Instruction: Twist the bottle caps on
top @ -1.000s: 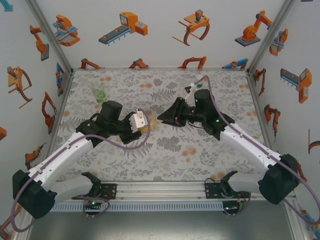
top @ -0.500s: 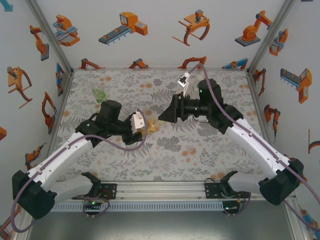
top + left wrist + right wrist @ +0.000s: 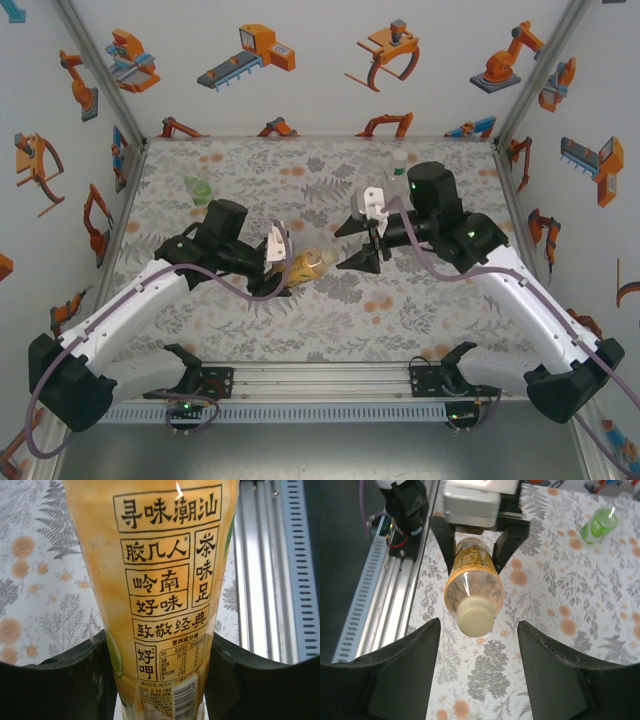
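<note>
Left pincer [image 3: 283, 264] around amber bottle [image 3: 312, 263]

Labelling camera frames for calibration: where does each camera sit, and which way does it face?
Top external: above and behind the bases, looking down on the table; both arms, left claw and right claw show.
Left wrist: on the left arm, looking along its own fingers at the label of the amber bottle.
Right wrist: on the right arm, facing the pale yellow cap between its own fingers.
Shared: all three show the amber bottle.

walls [image 3: 320, 100]: white, orange robot prints; table [image 3: 330, 320]: grey fern-and-flower pattern; rail [image 3: 320, 378]: aluminium, near edge
</note>
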Tool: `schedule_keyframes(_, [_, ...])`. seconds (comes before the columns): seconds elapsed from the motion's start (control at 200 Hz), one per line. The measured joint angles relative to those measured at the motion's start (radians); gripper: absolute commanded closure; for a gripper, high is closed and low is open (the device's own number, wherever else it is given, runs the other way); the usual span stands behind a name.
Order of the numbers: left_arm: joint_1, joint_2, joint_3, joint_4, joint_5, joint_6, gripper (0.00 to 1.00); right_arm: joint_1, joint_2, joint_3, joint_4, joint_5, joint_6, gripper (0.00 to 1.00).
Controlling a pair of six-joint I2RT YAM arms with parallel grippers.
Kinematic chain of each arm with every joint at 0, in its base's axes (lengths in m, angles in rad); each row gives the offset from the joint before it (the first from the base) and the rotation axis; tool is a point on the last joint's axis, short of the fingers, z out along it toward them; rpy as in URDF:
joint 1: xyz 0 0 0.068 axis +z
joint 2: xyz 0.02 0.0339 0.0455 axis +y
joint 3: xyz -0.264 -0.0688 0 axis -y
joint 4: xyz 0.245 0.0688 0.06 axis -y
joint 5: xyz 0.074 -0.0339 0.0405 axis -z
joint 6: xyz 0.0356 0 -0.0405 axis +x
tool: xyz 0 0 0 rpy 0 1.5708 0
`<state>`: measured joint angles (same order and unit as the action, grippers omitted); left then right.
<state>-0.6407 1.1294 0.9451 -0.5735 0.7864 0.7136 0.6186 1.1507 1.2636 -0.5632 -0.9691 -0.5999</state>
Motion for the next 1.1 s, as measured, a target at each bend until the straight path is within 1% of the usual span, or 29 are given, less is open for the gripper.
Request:
schedule_keyframes(0.135, [0.0, 0.021, 0.013, -0.031, 0.051, 0.011, 0.98, 0.0, 0.005, 0.0, -0.032, -0.056, -0.119, 0.41])
schedule_keyframes(0.295, [0.0, 0.049, 0.03, -0.062, 0.097, 0.023, 0.98, 0.002, 0.022, 0.0, -0.035, -0.102, -0.176, 0.44])
schedule_keyframes(0.901, [0.0, 0.051, 0.031, -0.081, 0.123, 0.032, 0.98, 0.014, 0.026, -0.034, -0.032, -0.119, -0.206, 0.56])
schedule_keyframes(1.021, [0.0, 0.051, 0.031, -0.082, 0.123, 0.032, 0.98, 0.017, 0.026, -0.034, -0.032, -0.12, -0.205, 0.61])
schedule_keyframes(1.101, [0.0, 0.051, 0.032, -0.082, 0.124, 0.033, 0.98, 0.018, 0.027, -0.034, -0.031, -0.12, -0.206, 0.66])
